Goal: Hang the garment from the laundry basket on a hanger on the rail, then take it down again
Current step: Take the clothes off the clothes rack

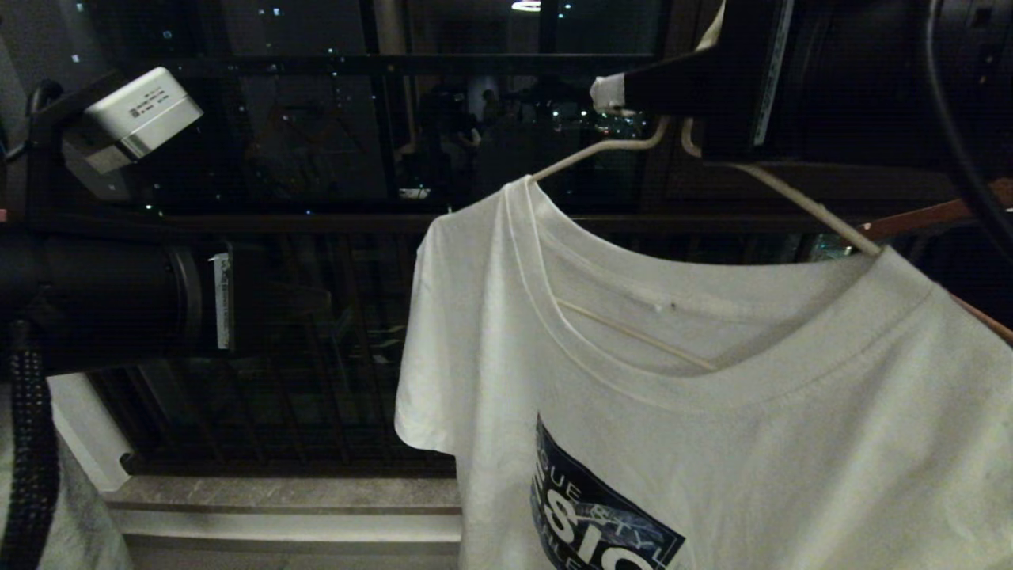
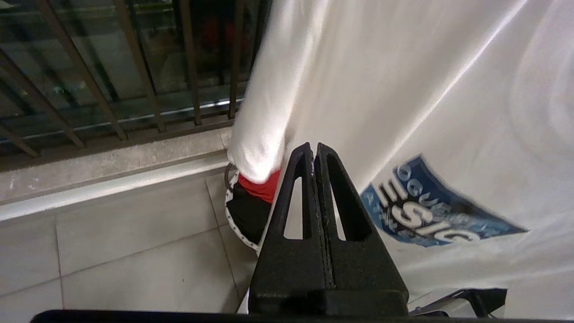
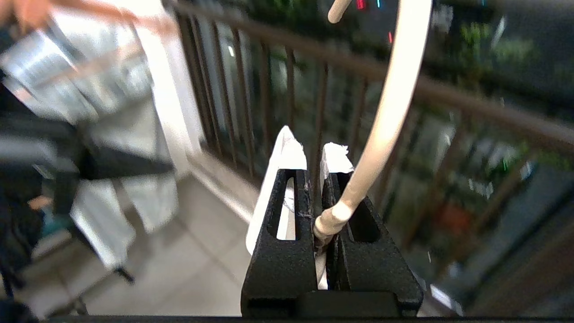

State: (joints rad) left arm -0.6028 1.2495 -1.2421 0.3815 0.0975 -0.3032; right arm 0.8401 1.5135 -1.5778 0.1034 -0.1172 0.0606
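Hanging high in the head view, the right gripper is clenched on the hanger, which carries the garment in front of the dark balcony railing. From the left wrist, the left gripper is pressed fully together, holding nothing, beside the shirt's front; below, the laundry basket holds red cloth and a black garment on the tiled floor. From the right wrist, the wire neck sits pinched between the fingers.

Dark balcony railing, red cloth
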